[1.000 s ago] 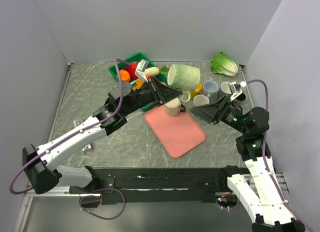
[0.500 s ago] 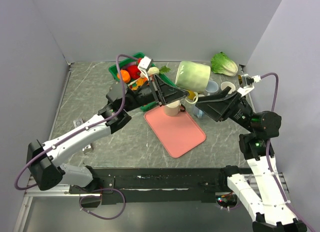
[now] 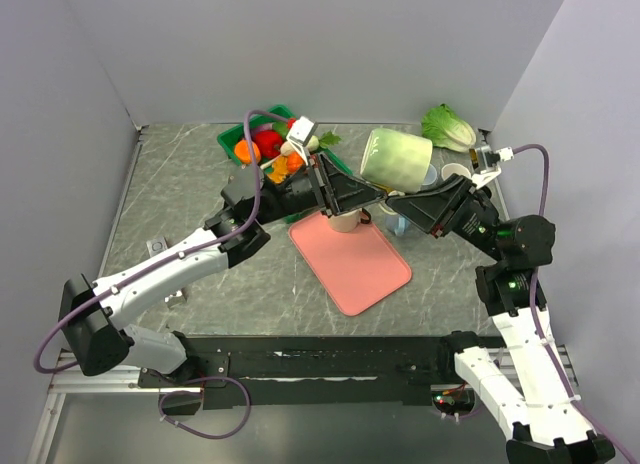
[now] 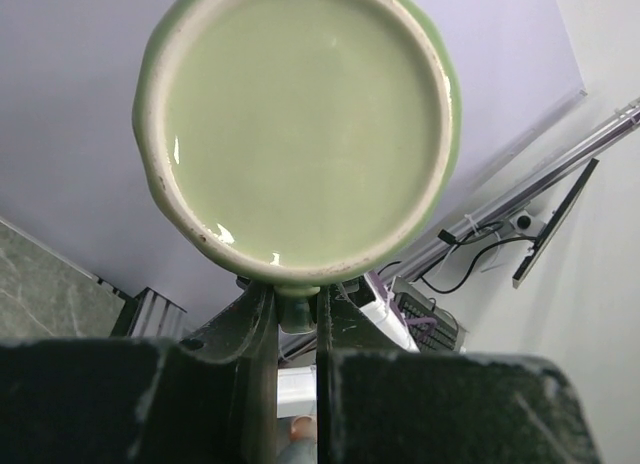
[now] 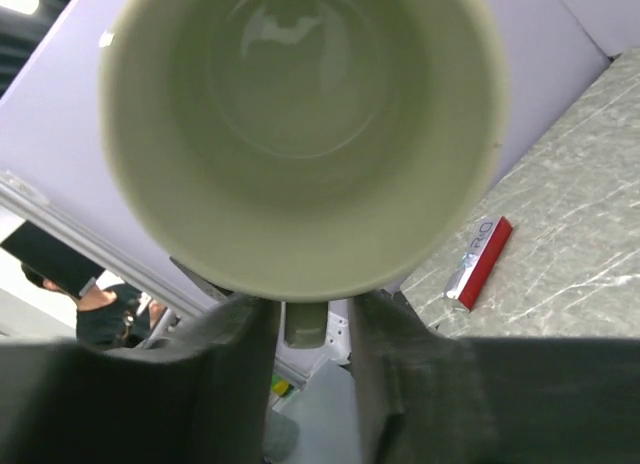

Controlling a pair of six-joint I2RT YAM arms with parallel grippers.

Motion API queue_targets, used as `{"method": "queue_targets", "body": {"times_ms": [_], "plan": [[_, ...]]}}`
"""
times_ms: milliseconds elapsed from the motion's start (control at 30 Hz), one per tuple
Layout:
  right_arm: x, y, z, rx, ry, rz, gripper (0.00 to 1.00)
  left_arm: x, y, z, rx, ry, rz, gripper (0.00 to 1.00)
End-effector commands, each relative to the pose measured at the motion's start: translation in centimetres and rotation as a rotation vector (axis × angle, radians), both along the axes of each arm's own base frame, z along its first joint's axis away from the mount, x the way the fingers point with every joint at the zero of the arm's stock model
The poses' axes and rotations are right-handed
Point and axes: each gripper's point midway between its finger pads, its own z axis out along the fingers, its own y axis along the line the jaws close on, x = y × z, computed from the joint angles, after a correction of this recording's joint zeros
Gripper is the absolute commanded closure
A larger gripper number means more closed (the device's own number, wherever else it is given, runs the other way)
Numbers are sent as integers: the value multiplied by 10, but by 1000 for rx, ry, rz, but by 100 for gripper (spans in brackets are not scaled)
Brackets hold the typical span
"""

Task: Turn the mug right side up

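Observation:
A pale green mug (image 3: 395, 156) hangs in the air above the table, lying tilted on its side. My left gripper (image 3: 372, 192) is shut on its handle from below. In the left wrist view the mug's flat base (image 4: 300, 124) faces the camera, with the handle pinched at the left gripper (image 4: 297, 304). My right gripper (image 3: 400, 204) comes in from the right, under the same handle. The right wrist view looks into the mug's open mouth (image 5: 300, 134). There the right gripper (image 5: 308, 324) straddles the handle with a slim gap still showing on one side.
Below the mug a pink board (image 3: 355, 259) carries a beige cup (image 3: 345, 221). A green basket of vegetables (image 3: 262, 144) stands at the back left. A lettuce (image 3: 448, 127) and more cups (image 3: 458, 174) sit at the back right. A red and silver packet (image 5: 478, 264) lies on the table.
The left arm has carried the mug up and to the right. The right arm has risen to meet it, and its jaws have narrowed around the handle.

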Motion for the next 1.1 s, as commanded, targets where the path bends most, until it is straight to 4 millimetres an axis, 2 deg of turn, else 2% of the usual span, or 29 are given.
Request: {"method": "queue_targets", "body": {"times_ms": [0,33,67,133,167,367,400,433,500,533,600,633,700,733,767,833,867,933,967,1000,1067], "plan": [[8,-2,2,14,1,-46,71,-27,13,55,-152,-166,-33,99],[10,-3,2,16,8,-56,72,-26,11,52,-146,-159,-33,99],[13,-4,1,18,22,-66,81,-29,10,54,-156,-164,-35,99],[20,-7,-3,32,51,-104,90,-30,8,53,-162,-168,-37,99],[22,-8,-4,45,66,-116,100,-32,6,52,-161,-165,-41,99],[34,-15,-17,40,138,-194,100,-33,-2,45,-127,-176,-36,98],[35,-17,-19,38,145,-209,100,-29,-2,45,-121,-175,-14,93],[34,-19,-23,30,164,-223,100,-26,-5,38,-95,-159,-6,74],[40,-26,-25,15,168,-290,100,-24,-5,35,-78,-162,11,54],[39,-29,-28,-13,180,-315,100,-17,-6,29,-52,-141,35,32],[43,-37,-30,-33,188,-374,100,-15,-8,22,-24,-137,51,22],[43,-41,-31,-64,201,-406,100,-9,-9,16,6,-116,75,12],[45,-49,-34,-95,215,-461,100,1,-11,4,61,-86,117,1],[48,-60,-27,-123,179,-538,100,7,-10,4,76,-73,149,1],[49,-66,-39,-171,225,-572,100,11,-12,-10,134,-43,159,3],[53,-86,-39,-232,224,-693,100,19,-12,-20,188,-12,196,4],[53,-95,-48,-275,257,-734,100,26,-12,-33,241,21,226,4],[58,-114,-52,-344,262,-840,100,33,-11,-47,299,45,262,4],[58,-120,-55,-375,265,-869,100,38,-8,-52,321,59,289,4],[57,-125,-64,-424,289,-882,100,40,-6,-66,376,81,304,4],[60,-150,-77,-516,319,-1008,100,48,0,-76,418,102,347,4]]}}
